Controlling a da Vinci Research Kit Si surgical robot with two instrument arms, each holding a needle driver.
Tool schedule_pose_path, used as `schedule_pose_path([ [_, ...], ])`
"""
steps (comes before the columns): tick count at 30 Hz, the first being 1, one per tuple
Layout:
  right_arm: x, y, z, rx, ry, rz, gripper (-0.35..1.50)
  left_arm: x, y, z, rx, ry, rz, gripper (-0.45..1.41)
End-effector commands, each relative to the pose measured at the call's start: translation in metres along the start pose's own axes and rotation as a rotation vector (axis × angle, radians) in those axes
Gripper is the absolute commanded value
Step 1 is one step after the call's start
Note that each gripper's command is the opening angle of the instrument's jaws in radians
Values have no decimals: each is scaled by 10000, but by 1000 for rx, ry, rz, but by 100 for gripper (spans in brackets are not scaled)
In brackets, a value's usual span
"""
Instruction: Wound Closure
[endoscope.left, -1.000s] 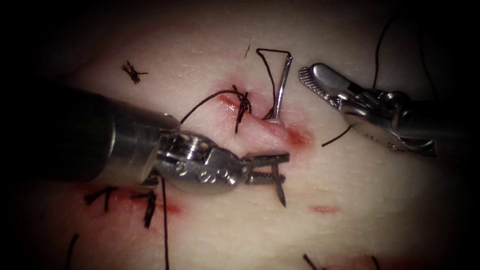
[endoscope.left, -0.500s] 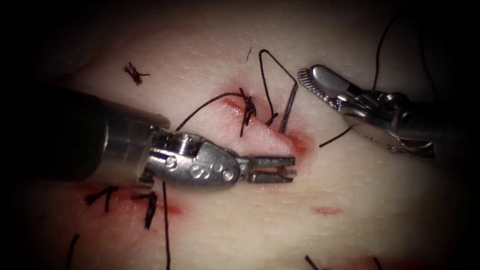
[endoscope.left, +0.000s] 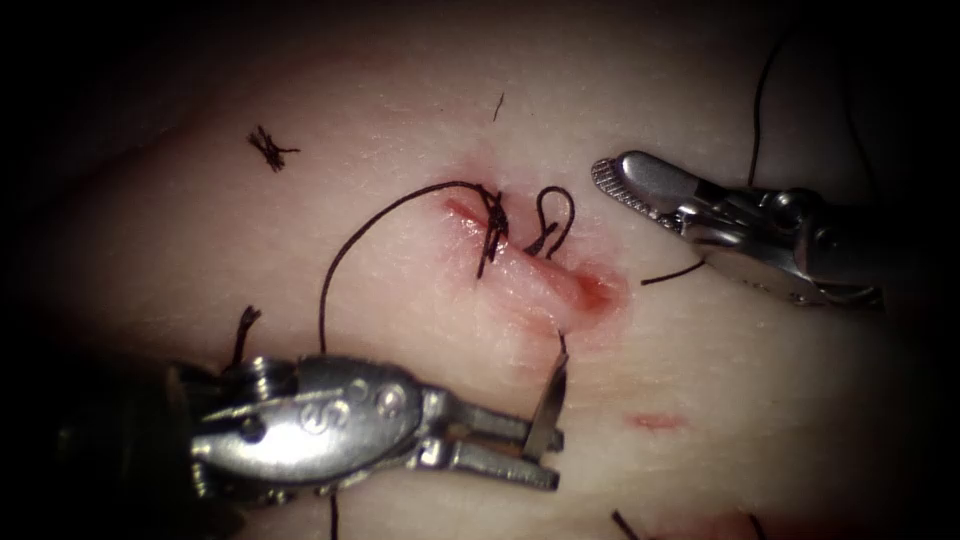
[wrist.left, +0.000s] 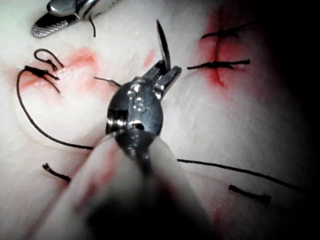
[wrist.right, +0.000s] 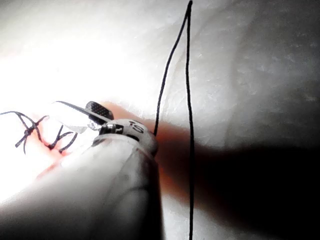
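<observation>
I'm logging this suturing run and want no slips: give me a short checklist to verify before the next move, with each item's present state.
1. Left tool has the needle: ok, jaws shut on it near its lower end, with the rest rising above the jaws toward the cut.
2. Needle out of the tissue: ok, its shown length lies above the surface, below the cut.
3. Thread through the wound: ok, a small loop stands at the cut beside the earlier knot.
4. Right tool free: ok, jaws open, holding nothing, right of the cut.
5. Thread attached to the needle: ok, it runs from the needle to the cut.
</observation>
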Motion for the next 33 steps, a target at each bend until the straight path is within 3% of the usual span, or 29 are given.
schedule_pose_path([
  [1,0,2,10,-1,-14,-77,96,1,1,4,-9,11,-7,-45],
  [7,7,-7,12,19,-112,-414,98,29,24,-7,-43,22,-2,-45],
  [11,7,-20,11,36,-176,-618,98,56,39,-23,4,25,95,-45],
  [12,6,-23,12,27,-185,-655,104,63,41,-27,21,24,117,-45],
  [13,6,-32,14,-3,-203,-741,131,77,46,-38,67,16,187,-45],
  [16,10,-51,18,-61,-257,-898,146,96,53,-54,140,-6,273,-45],
  [23,-2,-103,24,82,-403,-1027,145,130,71,-85,225,1,365,-45],
  [30,-43,-131,47,64,-534,-1147,145,154,99,-97,240,-17,404,-45],
  [33,-52,-131,56,63,-552,-1172,145,160,108,-95,236,-18,417,-45],
])
